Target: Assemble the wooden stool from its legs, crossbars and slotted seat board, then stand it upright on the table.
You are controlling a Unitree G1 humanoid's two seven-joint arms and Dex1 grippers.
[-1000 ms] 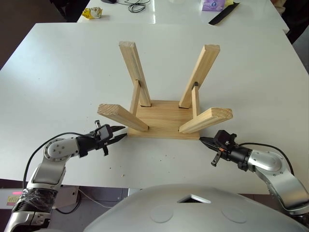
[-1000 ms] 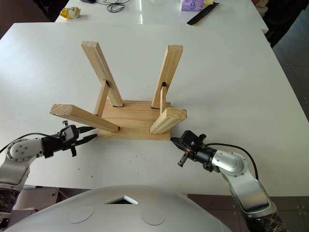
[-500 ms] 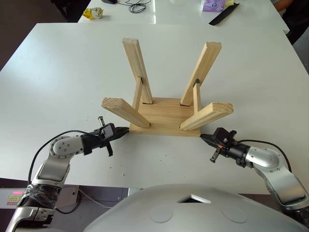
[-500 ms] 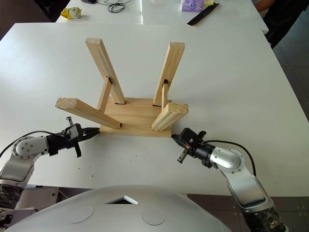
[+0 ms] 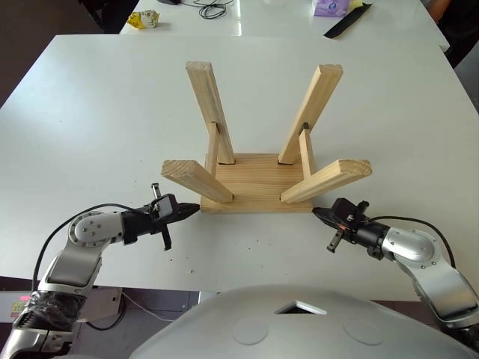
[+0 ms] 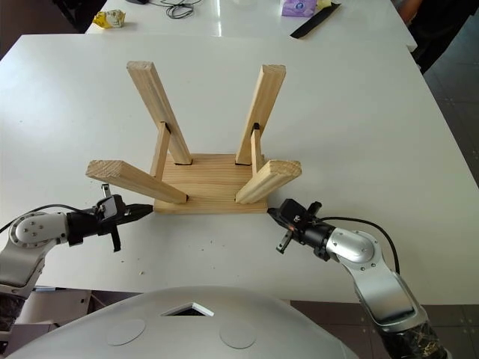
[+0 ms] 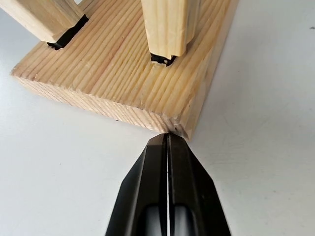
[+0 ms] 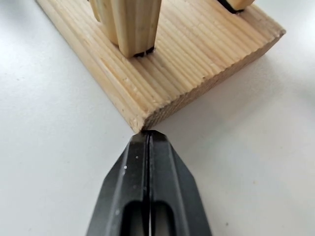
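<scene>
left gripper (image 7: 167,138) is clenched on nothing, its tip against the near left corner of the seat board (image 7: 123,73). up close, the wrist view shows dark slots (image 7: 161,59) around the leg feet. from the head, the stool (image 5: 258,191) lies upside down mid-table (image 5: 90,112), with four pale legs (image 5: 208,97) splayed upward and two thin crossbars (image 5: 213,146). right gripper (image 8: 147,132) is likewise clenched empty at the near right corner.

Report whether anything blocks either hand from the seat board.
Nothing visible does. The left hand, shut, has its tip right at the near left corner of the seat board; the right hand, shut, has its tip at the near right corner.
</scene>
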